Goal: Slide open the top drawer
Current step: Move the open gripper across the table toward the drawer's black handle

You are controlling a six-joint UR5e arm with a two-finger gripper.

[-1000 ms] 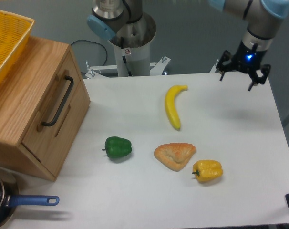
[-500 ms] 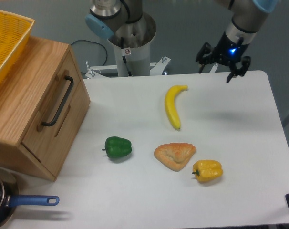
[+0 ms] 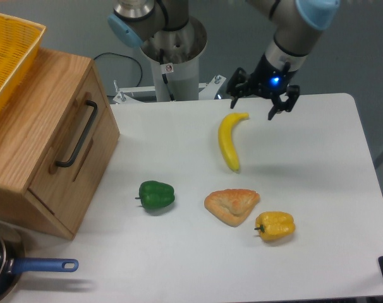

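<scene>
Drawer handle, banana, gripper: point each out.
Drawer handle point(image 3: 78, 134), fixed camera, middle of the black bar.
Banana point(image 3: 227, 142), fixed camera, middle of its body.
Gripper point(image 3: 258, 105), fixed camera, midway between fingertips.

A light-oak wooden top drawer point(image 3: 78, 148) with visible grain is showing a long black metal bar handle point(image 3: 78, 134) at the left. A woven yellow plastic basket point(image 3: 7, 50) is sitting on the far left. On the white flat table point(image 3: 318, 183) are lying a curved yellow banana point(image 3: 230, 141), a glossy green bell pepper point(image 3: 157, 194), a golden-brown pastry point(image 3: 232, 204) and a yellow bell pepper point(image 3: 275, 226). The black two-finger gripper point(image 3: 261, 101) is glowing with a small blue light. A dark round pot with a blue handle point(image 3: 27, 267) is sitting at the near left
</scene>
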